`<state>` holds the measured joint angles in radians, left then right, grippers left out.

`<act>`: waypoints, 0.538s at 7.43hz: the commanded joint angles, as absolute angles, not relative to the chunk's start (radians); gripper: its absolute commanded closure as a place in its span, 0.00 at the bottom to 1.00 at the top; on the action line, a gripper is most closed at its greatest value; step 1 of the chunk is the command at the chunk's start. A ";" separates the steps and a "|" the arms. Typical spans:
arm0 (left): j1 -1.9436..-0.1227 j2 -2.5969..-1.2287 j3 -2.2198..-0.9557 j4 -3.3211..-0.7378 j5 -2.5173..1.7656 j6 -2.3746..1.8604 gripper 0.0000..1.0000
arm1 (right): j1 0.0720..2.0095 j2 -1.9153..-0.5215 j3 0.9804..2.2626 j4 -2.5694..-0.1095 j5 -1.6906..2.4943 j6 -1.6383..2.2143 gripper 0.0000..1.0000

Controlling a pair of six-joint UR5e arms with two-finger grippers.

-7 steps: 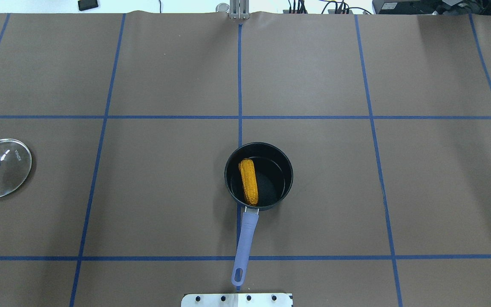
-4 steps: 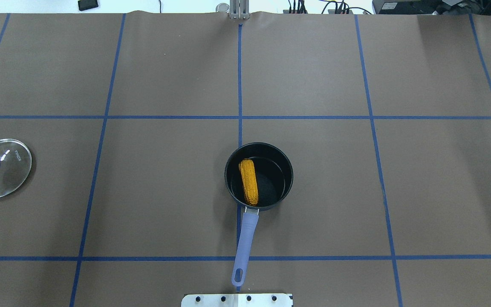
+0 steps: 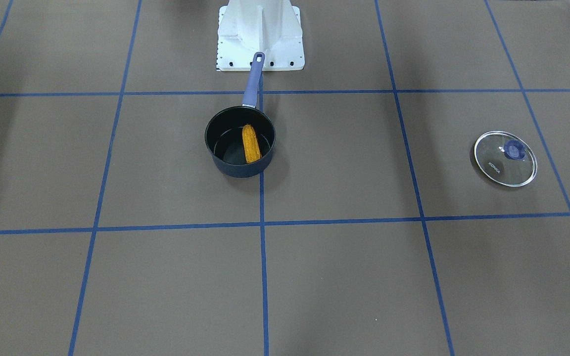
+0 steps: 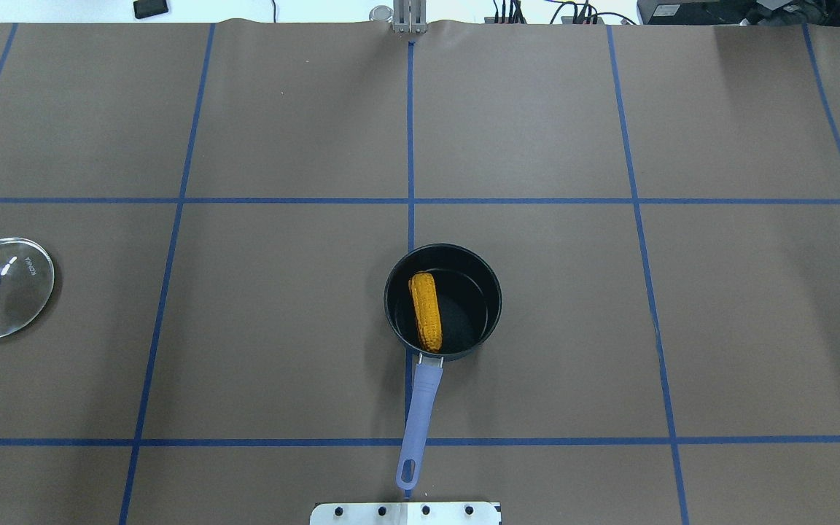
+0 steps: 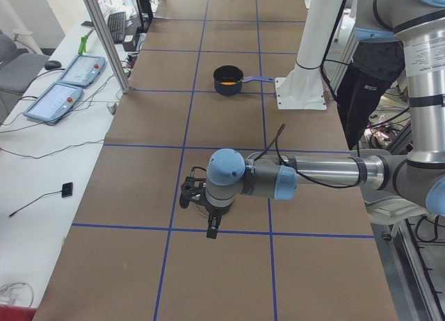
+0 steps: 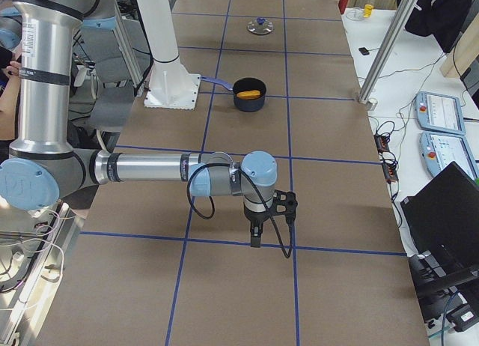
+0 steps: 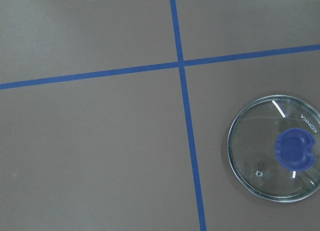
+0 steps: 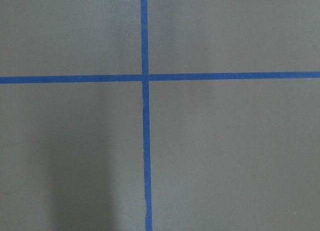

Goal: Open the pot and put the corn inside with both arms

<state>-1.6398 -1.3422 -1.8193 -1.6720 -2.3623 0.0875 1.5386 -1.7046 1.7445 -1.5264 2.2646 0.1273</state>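
Nothing moved — corn (image 4: 426, 311) in pot (image 4: 491, 292), well apart from left tool (image 5: 209, 225), right tool (image 6: 256, 232).

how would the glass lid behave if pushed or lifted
The lid looks like rigid glass, so probably fragile and slick. It lies flat, knob up, so a push would likely slide it, not roll it. The knob seems the surest grip.

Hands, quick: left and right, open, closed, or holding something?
Left hand: open.
Right hand: open.
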 commanded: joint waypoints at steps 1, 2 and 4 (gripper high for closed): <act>-1.640 -1.342 -1.819 -1.672 -2.362 0.087 0.02 | 1.539 -1.697 1.746 -1.526 2.281 0.126 0.00; -1.640 -1.342 -1.819 -1.672 -2.362 0.087 0.02 | 1.539 -1.697 1.746 -1.525 2.302 0.124 0.00; -1.640 -1.342 -1.821 -1.672 -2.362 0.087 0.02 | 1.537 -1.697 1.743 -1.526 2.306 0.124 0.00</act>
